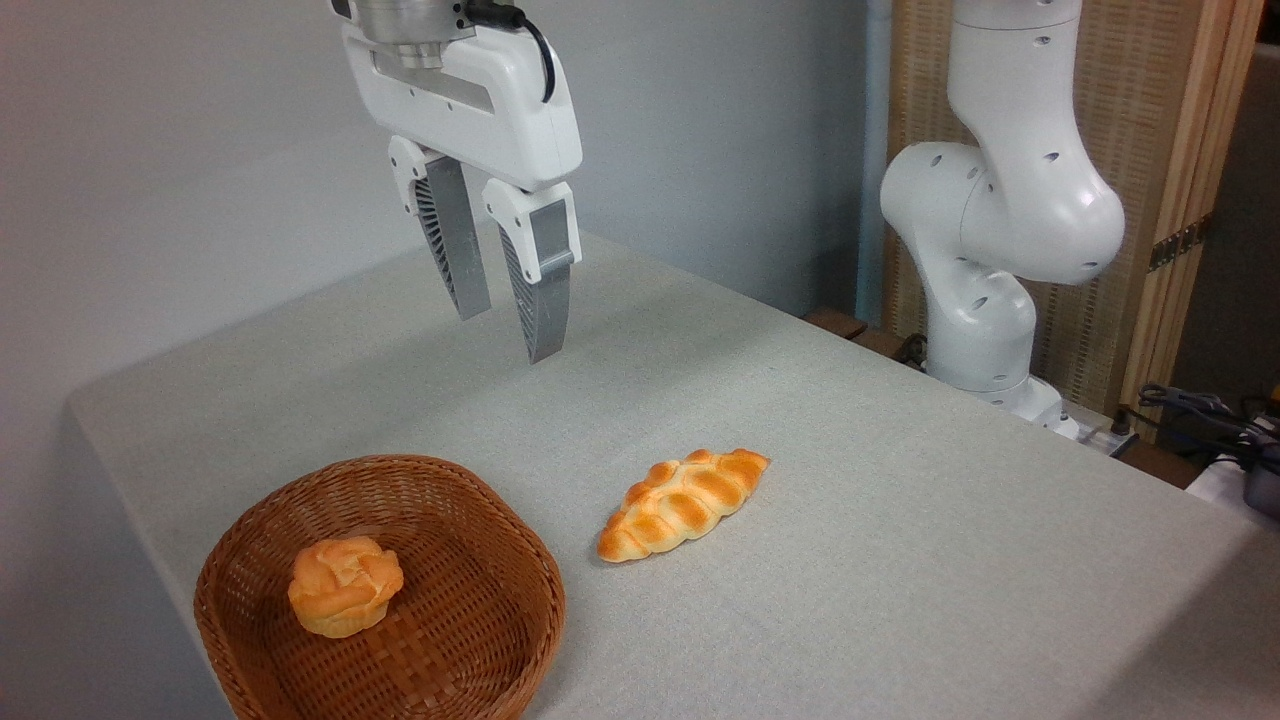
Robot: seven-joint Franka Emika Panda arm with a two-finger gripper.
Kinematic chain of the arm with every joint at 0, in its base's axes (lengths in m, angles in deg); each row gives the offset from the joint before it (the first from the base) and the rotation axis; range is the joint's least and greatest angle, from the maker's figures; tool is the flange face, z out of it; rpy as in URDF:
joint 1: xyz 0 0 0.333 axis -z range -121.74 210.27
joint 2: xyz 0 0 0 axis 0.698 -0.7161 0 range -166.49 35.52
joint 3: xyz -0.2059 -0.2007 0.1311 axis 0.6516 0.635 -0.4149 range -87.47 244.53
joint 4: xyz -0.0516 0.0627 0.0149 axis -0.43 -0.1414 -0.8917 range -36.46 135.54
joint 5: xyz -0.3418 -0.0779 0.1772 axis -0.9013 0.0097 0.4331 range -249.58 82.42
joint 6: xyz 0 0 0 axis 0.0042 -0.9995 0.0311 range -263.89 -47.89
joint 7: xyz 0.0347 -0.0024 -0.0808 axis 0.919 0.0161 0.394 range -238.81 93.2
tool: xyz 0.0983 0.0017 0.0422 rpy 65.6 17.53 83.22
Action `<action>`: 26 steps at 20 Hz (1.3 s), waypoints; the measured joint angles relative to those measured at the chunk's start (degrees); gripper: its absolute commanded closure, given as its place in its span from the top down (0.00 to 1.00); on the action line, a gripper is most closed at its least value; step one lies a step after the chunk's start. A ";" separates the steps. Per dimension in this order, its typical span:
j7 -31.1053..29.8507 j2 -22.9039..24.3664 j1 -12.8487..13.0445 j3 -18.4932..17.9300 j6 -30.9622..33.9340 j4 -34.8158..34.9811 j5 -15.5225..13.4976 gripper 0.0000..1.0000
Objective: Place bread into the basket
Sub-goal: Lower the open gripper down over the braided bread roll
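Observation:
The bread (683, 503), a long braided golden-orange loaf with pointed ends, lies on the grey table a little right of the basket. The basket (470, 520) is round, reddish-brown wicker with low sides, at the front left of the table. My gripper (510, 335) hangs high over the table, behind the basket and up and to the left of the loaf. Its two grey fingers are parted by a wide gap and hold nothing.
A small round orange bun (345, 585) sits inside the basket on its left side. The arm's white base (985, 270) stands at the table's back right edge. Cables (1200, 410) lie beyond the right edge. The table (900, 600) is covered in grey cloth.

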 measured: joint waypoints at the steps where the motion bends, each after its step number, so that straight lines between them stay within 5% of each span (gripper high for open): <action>1: 0.00 0.00 0.00 0.00 0.00 0.00 0.00 1.00; 15: 0.00 0.54 0.00 -0.08 0.00 0.91 0.00 1.00; 21: 0.00 4.60 -0.01 -0.62 -5.30 10.92 0.00 1.00; 26: 0.11 9.77 -0.02 -1.35 -13.95 27.36 0.07 1.00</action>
